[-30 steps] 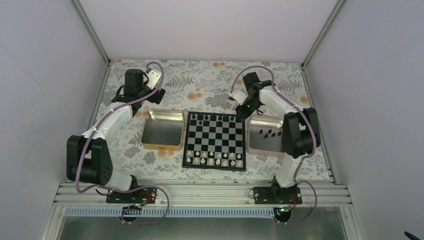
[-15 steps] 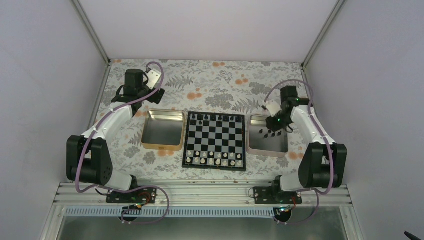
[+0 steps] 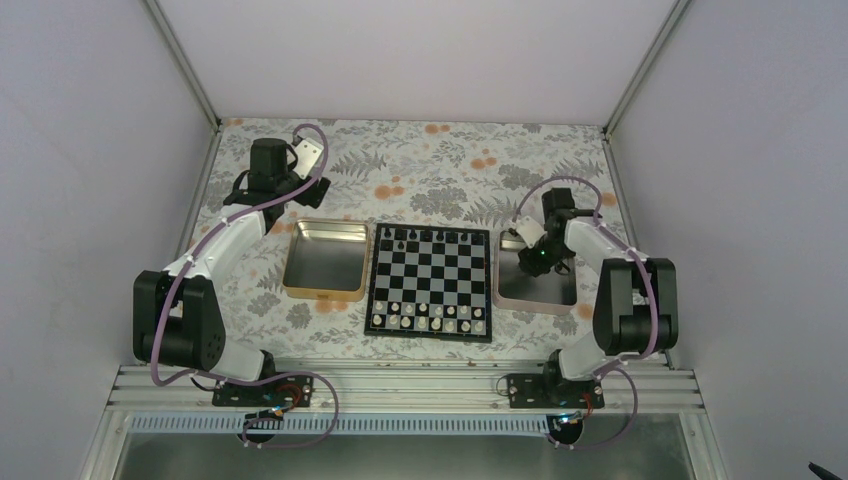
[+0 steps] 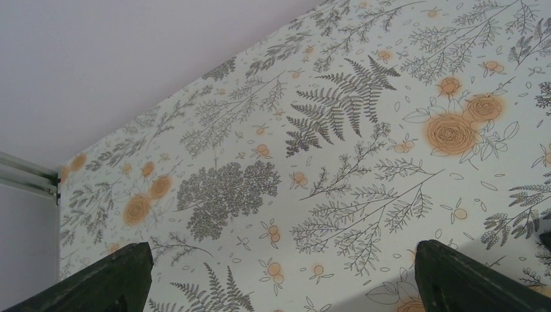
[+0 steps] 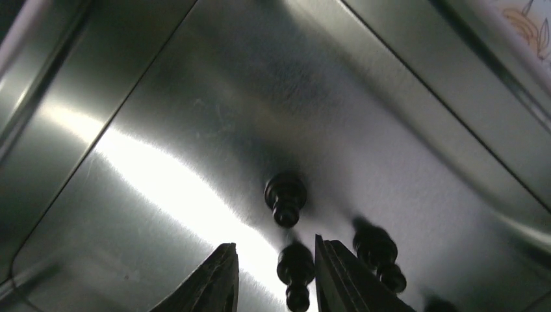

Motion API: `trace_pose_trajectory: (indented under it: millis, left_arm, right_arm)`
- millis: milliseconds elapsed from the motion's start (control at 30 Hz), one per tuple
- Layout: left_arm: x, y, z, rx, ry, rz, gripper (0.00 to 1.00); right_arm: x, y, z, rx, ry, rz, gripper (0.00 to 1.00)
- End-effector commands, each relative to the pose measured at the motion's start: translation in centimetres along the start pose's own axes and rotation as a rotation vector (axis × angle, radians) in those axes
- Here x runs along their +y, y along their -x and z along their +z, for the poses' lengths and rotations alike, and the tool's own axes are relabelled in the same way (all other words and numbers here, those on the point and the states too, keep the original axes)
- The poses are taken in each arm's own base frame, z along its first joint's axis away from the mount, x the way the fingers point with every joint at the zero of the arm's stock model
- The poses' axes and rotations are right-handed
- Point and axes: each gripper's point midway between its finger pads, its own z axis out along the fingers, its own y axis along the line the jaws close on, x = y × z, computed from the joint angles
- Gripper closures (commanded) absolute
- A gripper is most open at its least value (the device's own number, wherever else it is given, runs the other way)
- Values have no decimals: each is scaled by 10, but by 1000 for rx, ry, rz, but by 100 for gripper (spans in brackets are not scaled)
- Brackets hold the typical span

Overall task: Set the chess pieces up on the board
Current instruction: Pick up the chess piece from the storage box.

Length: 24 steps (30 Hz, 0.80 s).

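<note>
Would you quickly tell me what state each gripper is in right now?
Left gripper: open, holding nothing.
Right gripper: open, fingers either side of a black chess piece in the tray.

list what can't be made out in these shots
- Top view: right gripper hides the chess pieces in the silver tray.
- Top view: those on the board are too small to identify.
- Right wrist: one dark piece is cut off by the bottom edge.
- Left wrist: left gripper fingers run off the frame.
</note>
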Motion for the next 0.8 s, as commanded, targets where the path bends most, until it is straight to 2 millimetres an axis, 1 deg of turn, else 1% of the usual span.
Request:
trace_pose_trajectory:
  millis: [0,133,400,500,567,700,767]
  left_arm:
    - [5,13,-4,-38,21,9,0]
    - [5,12,-3,-34,20,9,0]
    - [4,10,-3,-30,21,10,0]
    - [4,10,-3,-30,20,12,0]
    - [4,10,-2,-28,18,12,0]
    - [4,11,-3,-30,18,13,0]
    - [4,10,-3,-29,19,13,0]
  right_arm:
    - [-10,23,3,-55,-29,-41,68]
    - [-14,29,7,-54,-33,-48,68]
    - [-14,40,10,-72,-2,-58,69]
    - [-15,41,10,-69,-3,-59,74]
    - [-15,41,11,-68,-2,-59,80]
    - [-11,41,10,-72,16,-62,88]
    - [-11,42,6,-75,13,-62,90]
